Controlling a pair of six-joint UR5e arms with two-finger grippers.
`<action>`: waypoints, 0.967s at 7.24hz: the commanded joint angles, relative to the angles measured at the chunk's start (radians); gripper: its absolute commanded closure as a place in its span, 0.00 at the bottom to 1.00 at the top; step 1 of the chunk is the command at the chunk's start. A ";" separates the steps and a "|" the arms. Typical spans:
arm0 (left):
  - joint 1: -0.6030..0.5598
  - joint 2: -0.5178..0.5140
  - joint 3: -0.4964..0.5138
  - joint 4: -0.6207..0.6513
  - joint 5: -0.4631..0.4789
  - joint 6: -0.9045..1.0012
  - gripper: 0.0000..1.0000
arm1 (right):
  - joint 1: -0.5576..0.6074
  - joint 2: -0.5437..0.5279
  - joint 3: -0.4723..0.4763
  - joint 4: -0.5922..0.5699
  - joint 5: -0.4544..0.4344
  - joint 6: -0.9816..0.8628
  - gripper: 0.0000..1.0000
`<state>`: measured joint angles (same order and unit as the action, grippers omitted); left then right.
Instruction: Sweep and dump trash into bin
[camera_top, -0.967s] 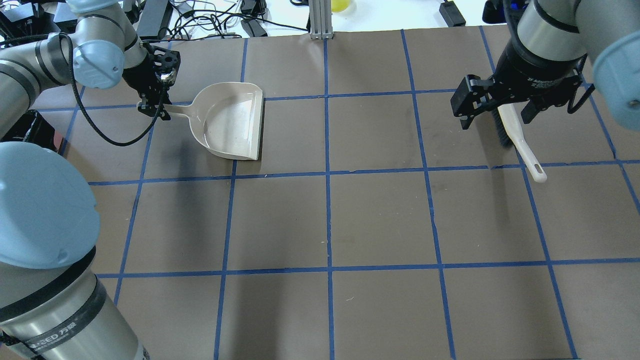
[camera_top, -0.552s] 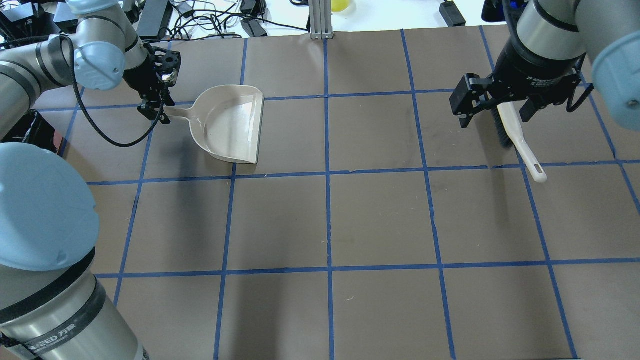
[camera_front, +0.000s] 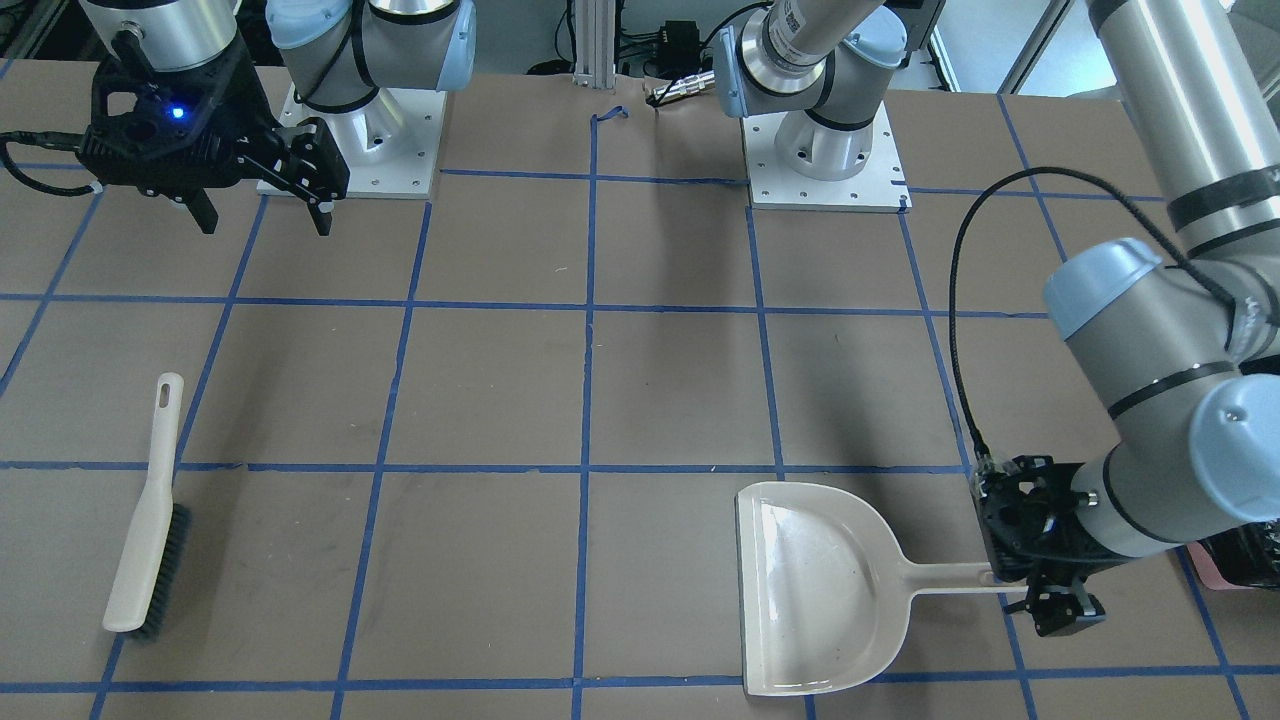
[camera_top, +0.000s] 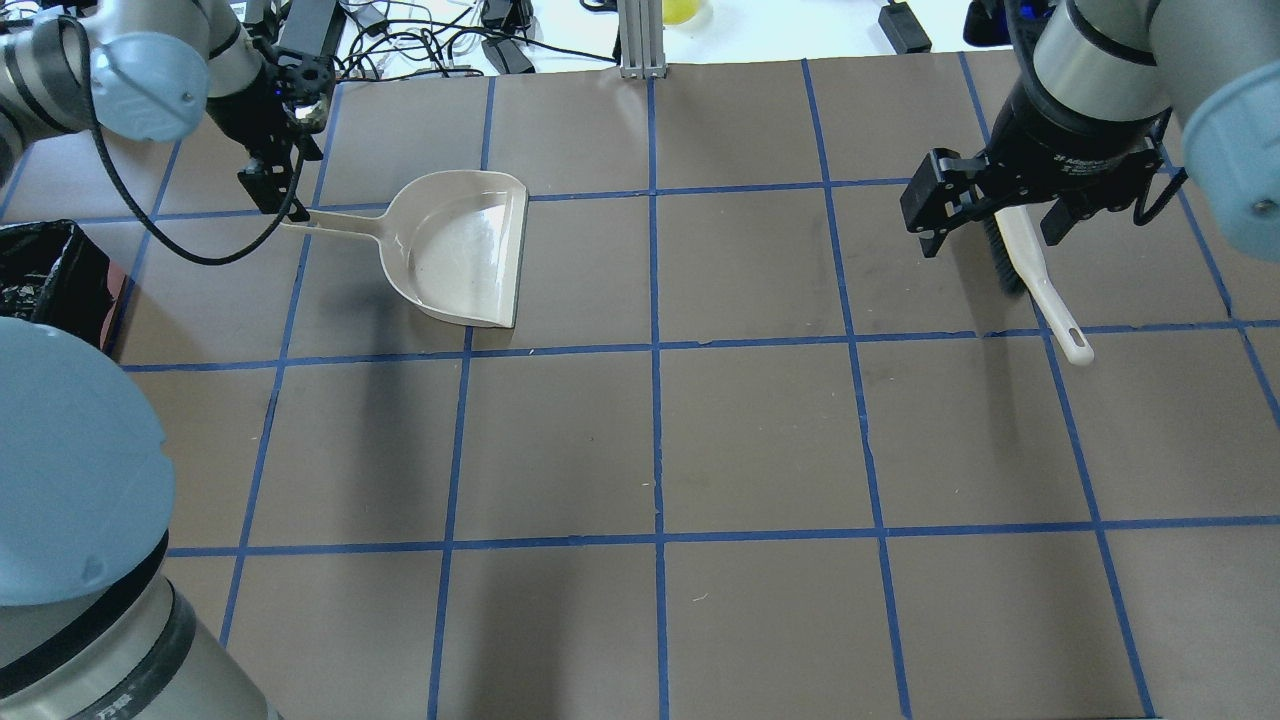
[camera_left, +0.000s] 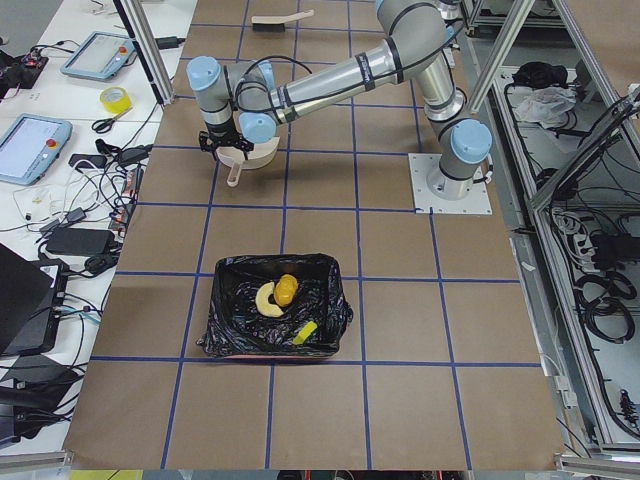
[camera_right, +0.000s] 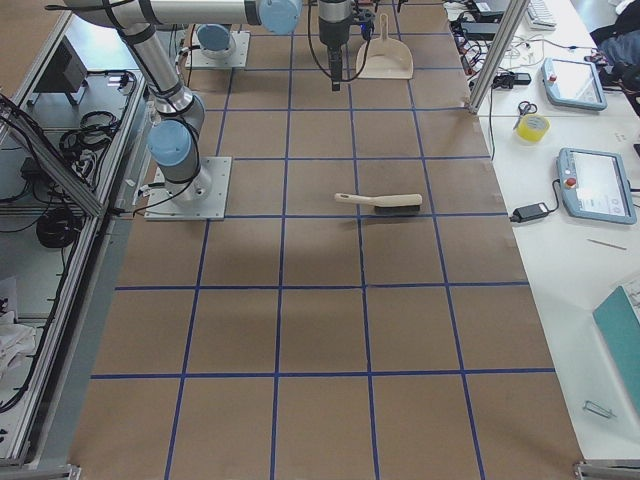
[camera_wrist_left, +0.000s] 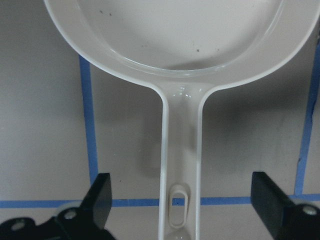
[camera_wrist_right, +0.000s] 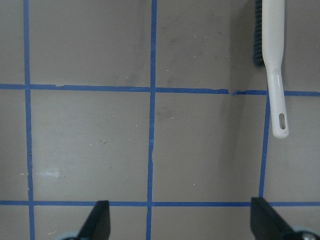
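The bin (camera_left: 226, 320), lined with a black bag, holds the trash: a golden-brown lump (camera_left: 287, 290), a tan croissant-like piece (camera_left: 264, 298) and a yellow sponge block (camera_left: 305, 332). The bin's corner shows at the overhead view's left edge (camera_top: 40, 265). The beige dustpan (camera_top: 460, 245) lies flat and empty on the table. My left gripper (camera_top: 270, 190) is open and raised above the dustpan's handle. In the left wrist view (camera_wrist_left: 182, 200) its fingers stand wide on either side of the handle. My right gripper (camera_top: 990, 225) is open and empty, raised over the brush (camera_top: 1030, 270).
The brush (camera_front: 150, 520) lies flat on the brown, blue-taped table, its handle towards the robot. Cables and tablets lie beyond the table's far edge (camera_top: 420, 50). An aluminium post (camera_top: 640, 40) stands at the far middle edge.
My left gripper has opened wide and risen above the dustpan's handle. The dustpan turned slightly. The right arm has barely moved.
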<state>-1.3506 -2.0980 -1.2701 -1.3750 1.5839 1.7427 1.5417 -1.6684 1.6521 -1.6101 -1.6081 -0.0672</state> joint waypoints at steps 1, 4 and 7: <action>0.001 0.070 0.144 -0.276 0.007 -0.130 0.00 | 0.000 0.001 0.000 -0.001 -0.001 0.001 0.00; -0.030 0.134 0.149 -0.364 0.007 -0.459 0.00 | 0.000 -0.002 0.000 0.002 -0.001 0.001 0.00; -0.116 0.206 0.126 -0.383 0.008 -0.948 0.00 | 0.000 -0.002 0.000 0.006 -0.001 0.001 0.00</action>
<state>-1.4389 -1.9236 -1.1314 -1.7453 1.5920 1.0082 1.5416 -1.6705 1.6521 -1.6057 -1.6102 -0.0659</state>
